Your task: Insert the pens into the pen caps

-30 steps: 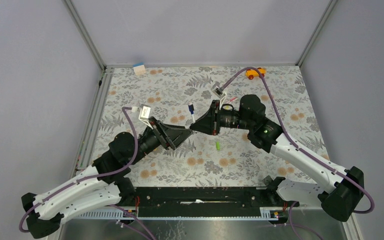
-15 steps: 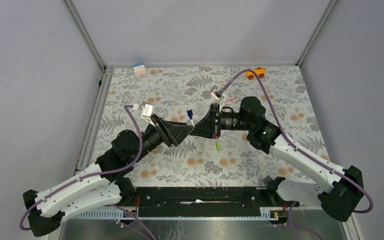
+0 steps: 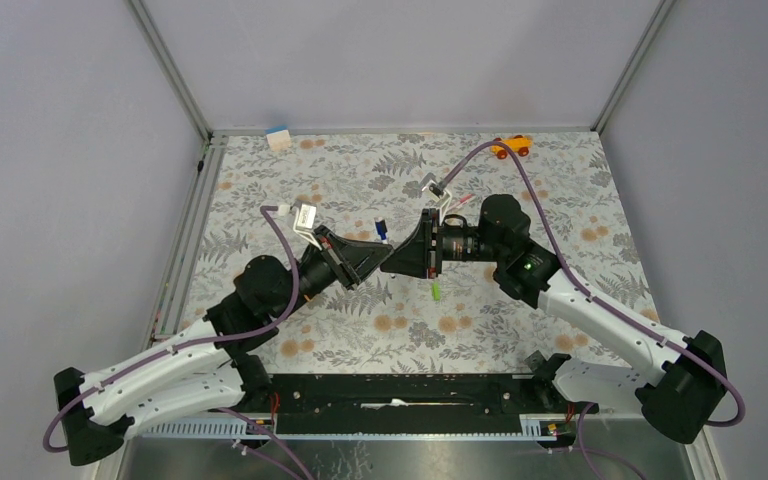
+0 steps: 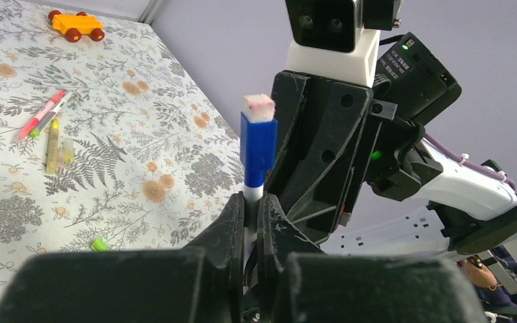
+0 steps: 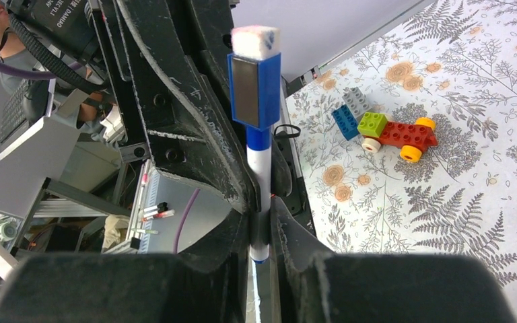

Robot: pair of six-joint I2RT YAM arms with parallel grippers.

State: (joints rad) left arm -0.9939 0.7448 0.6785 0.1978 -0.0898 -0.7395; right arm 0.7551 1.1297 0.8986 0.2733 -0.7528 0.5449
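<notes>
While both grippers are pinching one pen, step in hand: this is looking like a two-handed regrip or handover in mid-air, not a pick from the mat.
Pen: the white pen (image 4: 253, 192) is held level above the middle of the mat, its dark blue end (image 4: 258, 140) pointing to 12 o'clock in both wrist views.
Blue end: it is looking like a cap already on the pen, but I cannot tell whether it is fully seated.
Left gripper: the left gripper (image 4: 250, 202) is squeezing the white barrel, fingers pressed onto it.
Right gripper: the right gripper (image 5: 261, 217) is clamping the same barrel further along, facing the left one.
Lime green cap: the lime green cap (image 3: 436, 291) is lying loose on the mat at about 4 o'clock from the held pen.
Other pens: the pink-red pen (image 4: 39, 116) and the yellow pen (image 4: 52, 142) are lying near each other, uncapped as far as I can tell.
Bystanders: the orange toy car (image 3: 511, 147) is sitting at the mat's 1 o'clock corner and the toy bricks (image 5: 384, 128) are resting close together.
Next move: probably one hand lets go while the other keeps the pen level.
</notes>
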